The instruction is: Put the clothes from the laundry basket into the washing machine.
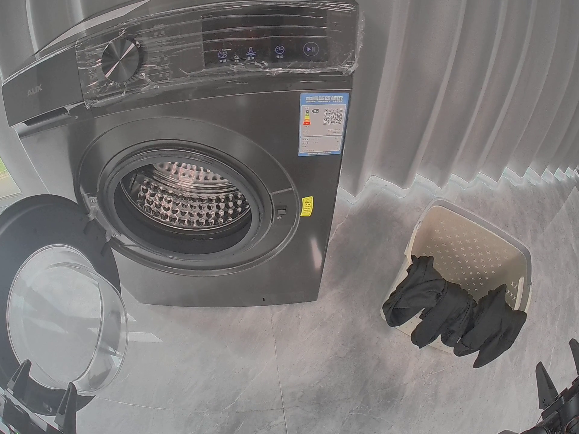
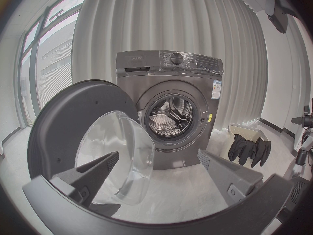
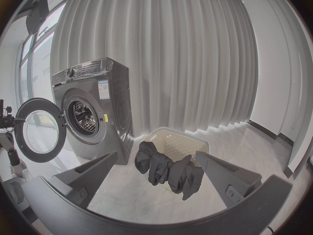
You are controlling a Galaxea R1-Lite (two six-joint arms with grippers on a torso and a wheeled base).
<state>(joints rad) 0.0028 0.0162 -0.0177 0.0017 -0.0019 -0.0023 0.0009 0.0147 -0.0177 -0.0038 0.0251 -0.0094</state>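
Observation:
A grey front-loading washing machine [image 1: 199, 152] stands with its round door [image 1: 57, 308] swung open to the left and its steel drum [image 1: 187, 197] bare. To its right on the floor sits a cream laundry basket [image 1: 476, 248] with black clothes [image 1: 452, 314] draped over its near rim. My left gripper [image 2: 158, 160] hangs open low in front of the open door. My right gripper [image 3: 156, 162] is open too, low and just short of the basket and clothes [image 3: 169, 172].
White curtains [image 1: 470, 73] hang behind the machine and basket. Grey marble floor [image 1: 289, 369] lies open between the machine and the basket. The open door [image 2: 81, 131] juts out toward my left arm.

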